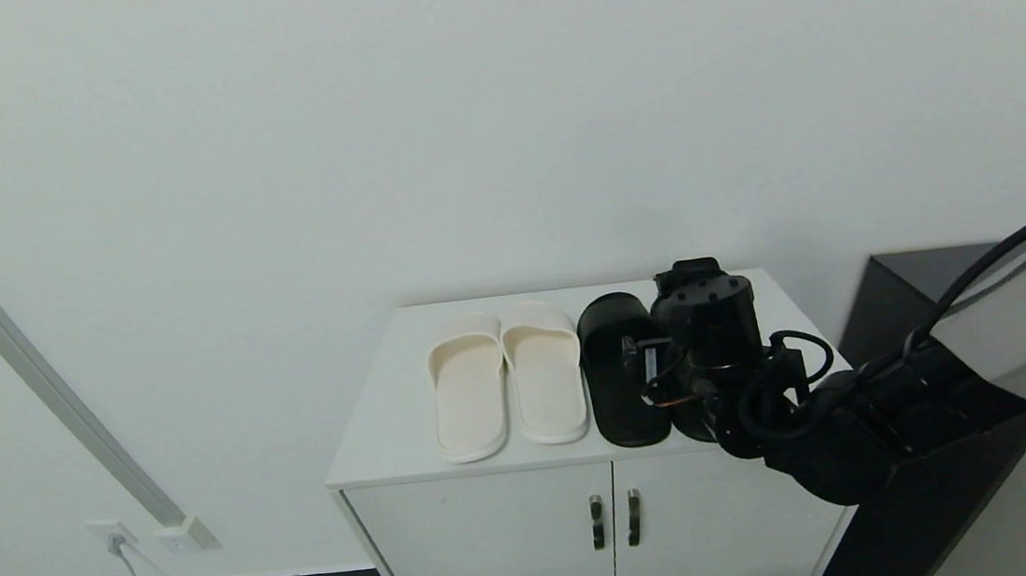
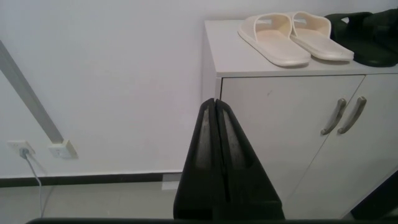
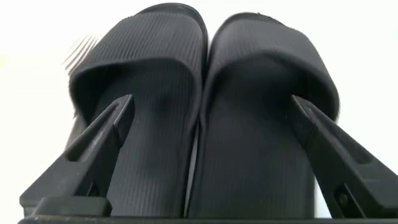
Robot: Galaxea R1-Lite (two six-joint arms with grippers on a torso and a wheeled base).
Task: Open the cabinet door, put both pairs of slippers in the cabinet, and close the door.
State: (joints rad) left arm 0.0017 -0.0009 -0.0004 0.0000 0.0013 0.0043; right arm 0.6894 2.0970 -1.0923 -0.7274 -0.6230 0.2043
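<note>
A white cabinet (image 1: 395, 431) stands against the wall with both doors shut and two metal handles (image 1: 615, 519) at the centre seam. On its top lie a pair of white slippers (image 1: 503, 383) and, to their right, a pair of black slippers (image 1: 620, 372). My right arm's wrist (image 1: 706, 335) hangs over the black pair and hides most of the right one. In the right wrist view my right gripper (image 3: 211, 146) is open, one finger (image 3: 102, 149) over each of the black slippers (image 3: 205, 93). My left gripper (image 2: 216, 155) is shut on nothing, low and to the left of the cabinet (image 2: 280, 124).
A dark piece of furniture (image 1: 927, 286) stands just right of the cabinet. On the wall at lower left are a socket with a cable (image 1: 114, 538) and a slanted grey conduit (image 1: 32, 372). Bare floor lies left of the cabinet.
</note>
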